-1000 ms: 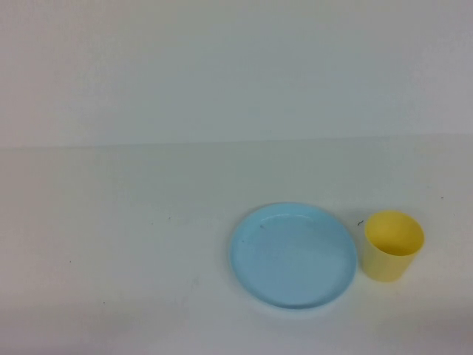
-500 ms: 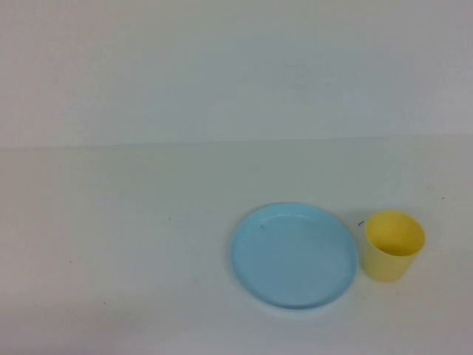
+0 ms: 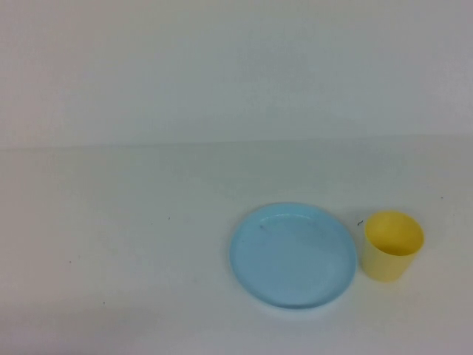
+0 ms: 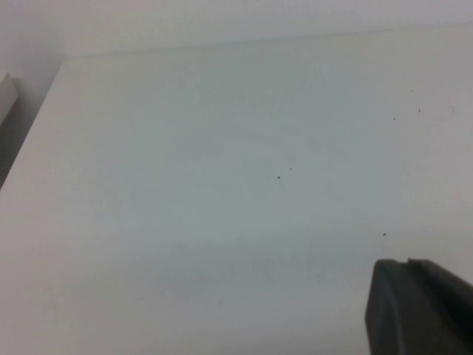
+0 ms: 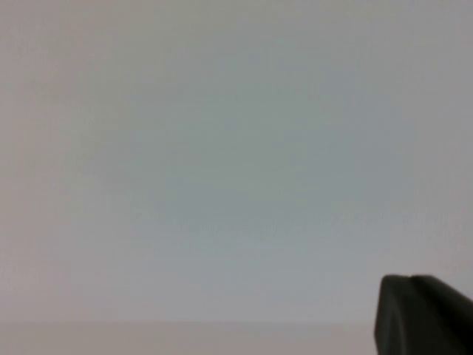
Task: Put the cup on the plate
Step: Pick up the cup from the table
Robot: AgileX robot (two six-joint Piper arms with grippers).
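The small yellow plastic cup (image 3: 393, 245) sits upright just right of the round light-blue plate (image 3: 293, 255), probably light and stiff, so pinch its rim; left gripper (image 4: 421, 307) and right gripper (image 5: 423, 314) are barely visible, both shut and empty.

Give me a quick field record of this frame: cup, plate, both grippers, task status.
cup: yellow cup, upright on the table, just off the plate's right edge, not on it
plate: light blue plate, flat, nothing on it
cup-plate gap: narrow; contact cannot be told
left gripper: out of the high view; only a dark part shows in the left wrist view, over bare table
right gripper: out of the high view; a dark part shows in the right wrist view
task status: not started, cup ungrasped
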